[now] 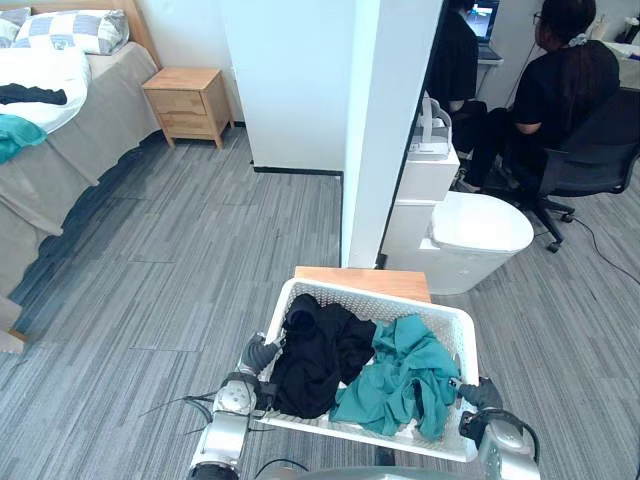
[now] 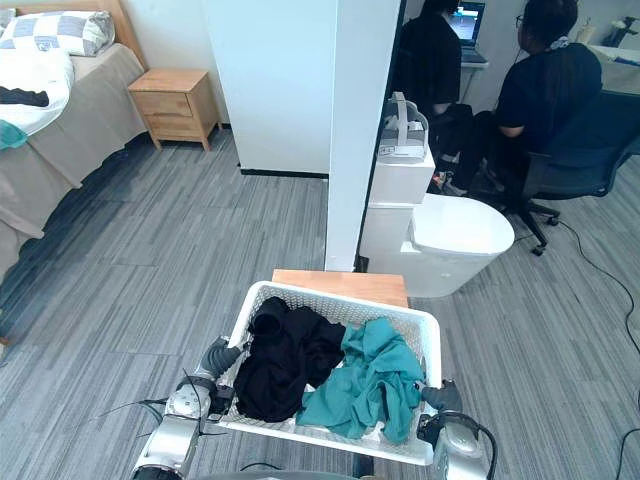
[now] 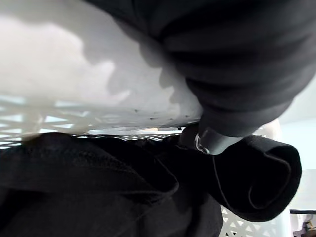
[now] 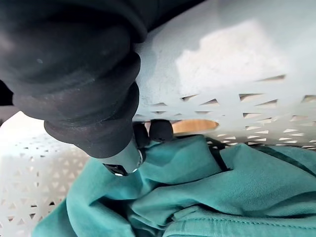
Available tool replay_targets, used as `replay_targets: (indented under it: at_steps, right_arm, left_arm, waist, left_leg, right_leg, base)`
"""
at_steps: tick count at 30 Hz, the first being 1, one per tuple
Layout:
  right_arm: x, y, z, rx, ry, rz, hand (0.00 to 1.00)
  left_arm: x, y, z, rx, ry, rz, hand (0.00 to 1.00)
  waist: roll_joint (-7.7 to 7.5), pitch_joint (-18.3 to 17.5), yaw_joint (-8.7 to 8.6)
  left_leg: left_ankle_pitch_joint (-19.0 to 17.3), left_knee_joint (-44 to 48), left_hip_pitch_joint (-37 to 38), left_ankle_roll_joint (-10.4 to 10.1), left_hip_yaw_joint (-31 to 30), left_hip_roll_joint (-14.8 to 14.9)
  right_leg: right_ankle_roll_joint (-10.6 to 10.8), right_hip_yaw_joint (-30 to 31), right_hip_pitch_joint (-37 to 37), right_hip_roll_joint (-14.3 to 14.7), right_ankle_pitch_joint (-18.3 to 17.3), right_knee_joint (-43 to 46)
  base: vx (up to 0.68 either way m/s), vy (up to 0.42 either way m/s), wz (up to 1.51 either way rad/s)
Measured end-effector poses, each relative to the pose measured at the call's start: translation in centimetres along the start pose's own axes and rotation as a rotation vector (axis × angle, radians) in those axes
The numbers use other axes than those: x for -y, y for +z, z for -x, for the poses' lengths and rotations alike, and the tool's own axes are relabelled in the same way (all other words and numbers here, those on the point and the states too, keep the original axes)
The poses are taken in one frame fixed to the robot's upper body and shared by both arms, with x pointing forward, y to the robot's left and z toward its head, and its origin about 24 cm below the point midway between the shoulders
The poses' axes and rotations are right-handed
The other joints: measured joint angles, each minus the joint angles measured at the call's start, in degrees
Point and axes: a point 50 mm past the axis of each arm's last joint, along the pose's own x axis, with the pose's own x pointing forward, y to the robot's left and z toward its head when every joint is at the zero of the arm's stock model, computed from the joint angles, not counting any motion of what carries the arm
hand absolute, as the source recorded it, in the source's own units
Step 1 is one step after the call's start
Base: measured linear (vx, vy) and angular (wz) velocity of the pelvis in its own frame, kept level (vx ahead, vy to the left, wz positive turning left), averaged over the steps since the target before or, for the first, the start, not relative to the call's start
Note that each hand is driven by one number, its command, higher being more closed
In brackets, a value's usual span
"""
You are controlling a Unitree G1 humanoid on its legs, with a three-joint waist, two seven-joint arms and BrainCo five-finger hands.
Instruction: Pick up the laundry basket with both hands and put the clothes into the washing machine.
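Note:
A white lattice laundry basket (image 1: pixel 352 293) is in front of me, its far end over a small wooden table (image 1: pixel 365 280). Black clothes (image 1: pixel 315 360) fill its left half and a teal garment (image 1: pixel 405 380) its right half. My left hand (image 1: pixel 258 355) grips the left rim; in the left wrist view its thumb (image 3: pixel 203 139) hooks over the rim (image 3: pixel 74 94) by the black cloth. My right hand (image 1: pixel 482 393) grips the right rim, with the thumb (image 4: pixel 123 159) inside above the teal cloth (image 4: pixel 197 187). A white toilet with a shut rounded lid (image 1: pixel 480 228) stands ahead to the right.
A white pillar (image 1: pixel 385 130) rises just beyond the table. A white box (image 1: pixel 430 170) stands beside the toilet. A person sits in an office chair (image 1: pixel 585 150) at far right. A bed (image 1: pixel 60 130) and a wooden nightstand (image 1: pixel 185 100) are at far left, with grey floor between.

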Motion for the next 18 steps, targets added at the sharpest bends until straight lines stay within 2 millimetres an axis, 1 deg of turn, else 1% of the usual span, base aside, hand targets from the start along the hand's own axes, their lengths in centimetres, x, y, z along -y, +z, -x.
replay_targets:
  at_steps: [3, 4, 5, 6, 7, 8, 9, 10, 11, 12, 13, 14, 15, 16, 17, 18]
  right_arm:
    - [-0.4, 0.5, 0.1, 0.025, 0.007, -0.012, 1.00]
    - [-0.5, 1.3, 0.2, 0.058, 0.011, -0.016, 1.00]
    - [-0.6, 1.8, 0.3, 0.083, 0.011, -0.016, 1.00]
    - [-0.6, 2.5, 0.4, 0.112, 0.011, -0.015, 1.00]
    - [-0.6, 2.8, 0.4, 0.128, 0.012, -0.015, 1.00]
    - [-0.8, 3.4, 0.5, 0.153, 0.023, -0.015, 1.00]
    - [-1.3, 4.2, 0.5, 0.184, 0.042, -0.006, 1.00]
    - [-1.5, 4.6, 0.6, 0.200, 0.050, -0.003, 1.00]
    - [-1.8, 5.1, 0.6, 0.221, 0.060, 0.004, 1.00]
    - [-1.9, 5.3, 0.9, 0.235, 0.069, 0.007, 1.00]
    - [-1.8, 5.6, 1.1, 0.250, 0.067, 0.007, 1.00]
    - [-1.7, 5.9, 1.1, 0.262, 0.066, 0.009, 1.00]
    - [-2.0, 6.0, 1.3, 0.268, 0.069, -0.002, 1.00]
    - [-1.9, 5.8, 1.5, 0.268, 0.066, -0.006, 1.00]
    - [-1.6, 5.4, 1.8, 0.261, 0.053, -0.009, 1.00]
    - [-1.2, 5.4, 2.0, 0.262, 0.041, -0.007, 1.00]
  left_arm:
    - [-0.5, 1.5, 0.4, 0.067, 0.023, 0.004, 1.00]
    - [-0.7, 2.1, 0.6, 0.093, 0.035, 0.007, 1.00]
    - [-0.8, 2.6, 0.6, 0.114, 0.041, 0.012, 1.00]
    - [-0.8, 3.3, 0.8, 0.141, 0.048, 0.022, 1.00]
    - [-0.9, 3.6, 0.8, 0.155, 0.053, 0.024, 1.00]
    - [-1.2, 4.0, 1.0, 0.175, 0.065, 0.025, 1.00]
    - [-1.6, 4.0, 1.3, 0.182, 0.089, 0.032, 1.00]
    - [-1.8, 4.1, 1.4, 0.186, 0.098, 0.038, 1.00]
    - [-1.8, 4.2, 1.6, 0.194, 0.106, 0.051, 1.00]
    - [-2.0, 4.3, 1.7, 0.201, 0.115, 0.059, 1.00]
    - [-1.9, 4.3, 1.7, 0.206, 0.113, 0.071, 1.00]
    - [-1.8, 4.5, 1.7, 0.213, 0.111, 0.077, 1.00]
    - [-2.0, 4.5, 1.5, 0.213, 0.120, 0.087, 1.00]
    - [-2.0, 4.4, 1.5, 0.209, 0.122, 0.088, 1.00]
    - [-1.7, 4.4, 1.5, 0.209, 0.110, 0.085, 1.00]
    - [-1.4, 4.4, 1.5, 0.206, 0.100, 0.086, 1.00]
  waist:
    - [0.54, 0.07, 0.09]
    - [1.19, 0.50, 0.51]
    - [1.68, 0.84, 1.39]
    - [2.21, 1.29, 1.55]
    - [2.38, 1.41, 1.50]
    - [2.39, 1.54, 1.58]
    - [2.05, 1.78, 1.68]
    - [2.53, 1.77, 1.75]
    - [3.39, 1.74, 1.74]
    - [4.15, 1.22, 1.67]
    - [4.28, 0.69, 1.29]
    - [4.36, 0.37, 1.10]
    - [2.61, 0.77, 1.36]
    - [0.52, 0.77, 1.22]
    - [-1.98, 1.28, 0.75]
    - [-2.96, 1.37, 0.55]
  left_leg:
    - [-0.21, 1.85, 0.30, -0.11, 0.06, 0.72]
    - [-0.89, 3.79, 0.58, -0.29, -0.08, 1.08]
    - [-1.41, 6.00, 0.57, -0.28, -0.27, 1.50]
    - [-1.87, 9.46, 0.04, -0.22, -2.23, 1.53]
    - [-1.92, 11.27, -0.43, -0.25, -3.68, 1.34]
    - [-2.24, 14.33, -1.11, -0.70, -6.37, 0.83]
    - [-3.83, 17.21, -1.31, -1.67, -9.68, 0.37]
    - [-5.19, 20.70, -1.83, -2.00, -11.65, 0.36]
    - [-6.77, 25.31, -1.97, -1.73, -14.12, -0.23]
    - [-9.11, 25.63, -1.07, -0.67, -16.88, -0.59]
    - [-13.05, 21.64, -0.24, 1.20, -19.36, -0.45]
    - [-15.66, 18.82, 0.21, 1.30, -20.21, -0.41]
    - [-15.48, 18.20, -0.67, 2.23, -18.26, -2.03]
    - [-14.46, 17.86, -0.91, 3.25, -16.62, -3.15]
    - [-13.52, 17.57, -0.77, 3.08, -13.02, -5.02]
    - [-13.21, 17.60, -0.57, 3.28, -11.41, -5.71]
  right_leg:
    - [-0.09, -0.39, 0.18, 0.35, -0.84, 1.59]
    - [-0.49, -0.44, 0.30, 0.78, -1.61, 3.34]
    - [-0.63, -0.30, 0.35, 1.12, -2.35, 4.92]
    - [-0.74, -0.12, 0.34, 1.31, -3.73, 7.42]
    - [-0.69, 0.08, 0.20, 1.26, -4.61, 8.77]
    - [-1.15, 0.76, -0.77, 0.76, -6.57, 11.06]
    - [-0.74, 2.06, -1.92, 1.08, -7.66, 13.05]
    - [-0.69, 3.00, -2.44, 1.67, -7.73, 13.85]
    - [-0.64, 4.80, -3.32, 3.03, -7.76, 14.85]
    - [-0.60, 7.18, -5.02, 4.94, -7.76, 15.85]
    - [-0.02, 9.52, -7.33, 6.59, -7.40, 16.12]
    - [0.83, 10.61, -8.66, 7.22, -6.82, 15.78]
    - [1.93, 14.48, -10.53, 7.13, -6.02, 15.47]
    - [2.19, 17.10, -11.92, 7.15, -5.88, 16.20]
    - [1.43, 20.84, -13.24, 6.65, -2.89, 16.96]
    - [1.91, 22.72, -13.63, 6.52, -1.20, 16.78]
  base:
    - [0.01, -0.001, 0.03]
    - [0.01, 0.016, -0.07]
    - [-0.02, 0.006, -0.13]
    - [-0.06, -0.010, -0.07]
    - [-0.12, 0.004, 0.00]
    - [-0.16, 0.034, -0.18]
    - [-0.16, 0.057, -0.40]
    - [-0.12, 0.052, -0.72]
    - [-0.14, 0.085, -0.98]
    - [-0.24, 0.175, -1.27]
    - [-0.21, 0.158, -1.17]
    - [-0.27, 0.181, -1.37]
    - [-0.18, 0.098, -1.28]
    - [-0.27, 0.149, -1.47]
    - [-0.17, 0.108, -1.03]
    - [-0.18, 0.147, -1.10]
